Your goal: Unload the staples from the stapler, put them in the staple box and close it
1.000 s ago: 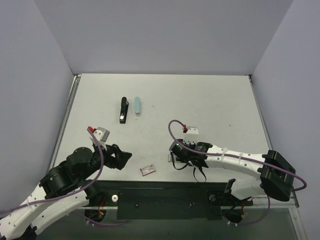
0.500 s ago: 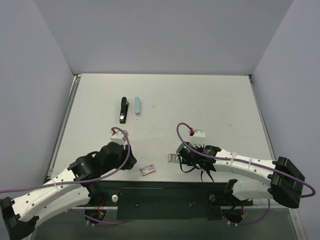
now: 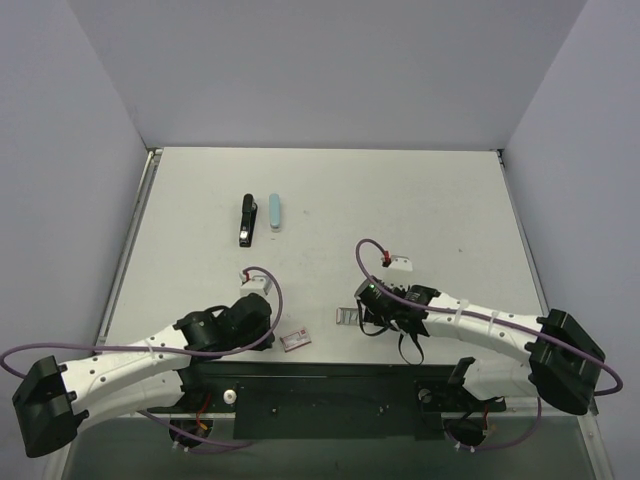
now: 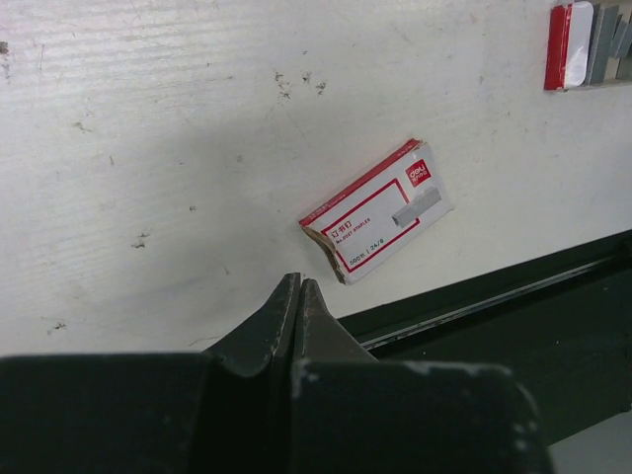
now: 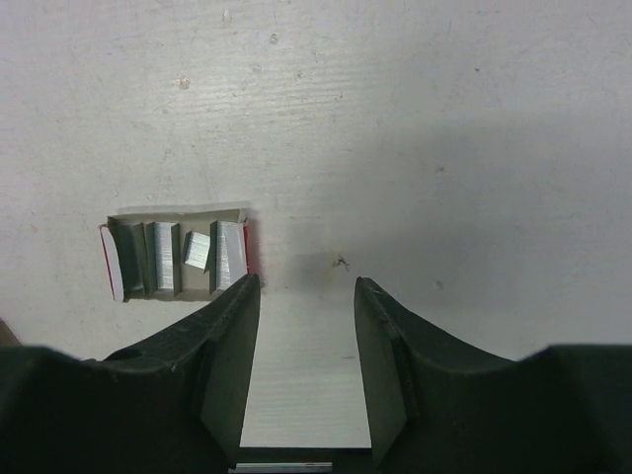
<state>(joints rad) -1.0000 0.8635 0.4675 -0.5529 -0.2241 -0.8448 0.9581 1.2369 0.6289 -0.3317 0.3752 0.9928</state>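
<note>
The black stapler [image 3: 245, 220] lies at the back left of the table, far from both arms. No staples show in it from here. My left gripper [image 3: 268, 325] [image 4: 298, 286] is shut with nothing in it, its tips just short of a red-and-white staple box sleeve [image 3: 295, 340] [image 4: 380, 212] by the table's near edge. My right gripper [image 3: 362, 316] [image 5: 306, 286] is open over bare table with nothing between its fingers. A small open tray of staple strips [image 3: 346, 316] [image 5: 178, 259] lies right beside its left finger [image 5: 232, 326].
A light blue oblong object [image 3: 275, 212] lies beside the stapler. The dark rail [image 4: 513, 326] runs along the near table edge, close in front of the sleeve. The staple tray [image 4: 591, 44] shows at the top right of the left wrist view. Grey walls enclose the table.
My left arm has swung right and down toward the sleeve at the near edge, and its gripper went from open to shut. The right arm shifted slightly right beside the tray.
</note>
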